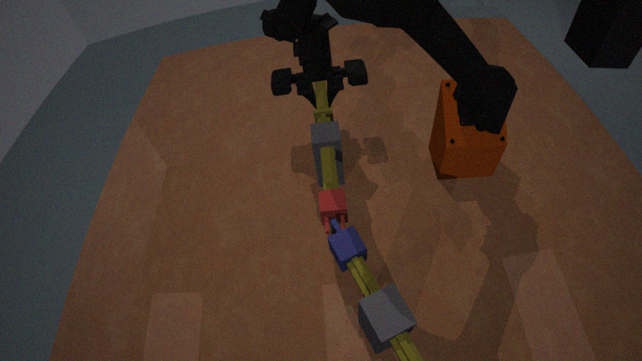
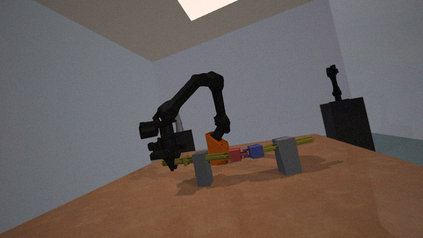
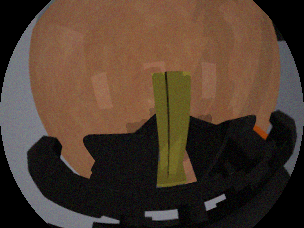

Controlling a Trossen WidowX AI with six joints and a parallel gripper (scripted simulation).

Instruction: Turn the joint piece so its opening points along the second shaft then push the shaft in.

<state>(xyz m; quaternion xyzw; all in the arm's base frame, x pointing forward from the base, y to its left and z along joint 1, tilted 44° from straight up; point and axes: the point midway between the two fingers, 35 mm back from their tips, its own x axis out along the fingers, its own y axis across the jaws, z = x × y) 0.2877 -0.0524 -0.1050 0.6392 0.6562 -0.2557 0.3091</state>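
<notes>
Fingers: the gripper [image 1: 319, 94] is closed down narrow on the outer end of the second shaft [image 1: 321, 101], pinching the yellow-green bar from both sides; the wrist view shows the bar [image 3: 171, 132] running straight out between the dark jaws.
Second shaft: it passes through the near grey block [image 1: 326, 152] and points its bare inner end at the red piece [image 1: 332, 204].
Joint piece: the red square piece is hinged to the blue piece on the end of the fixed shaft [image 1: 364, 277], which runs into the far grey block [image 1: 385, 318].
Meeting point: red piece and blue piece are just beside each other, joined by a thin blue link; whether the shaft is fully seated I cannot tell.
Done, by my judgement: the turning of the joint piece and its release, since the gripper is off it.
In hand: the push of the second shaft along its block.
Left: pushing until the shaft stops, then letting go and holding still apart from everything.
Surroundings: the arm stands on an orange base [image 1: 467, 154] on the brown table [image 1: 224, 224].
</notes>
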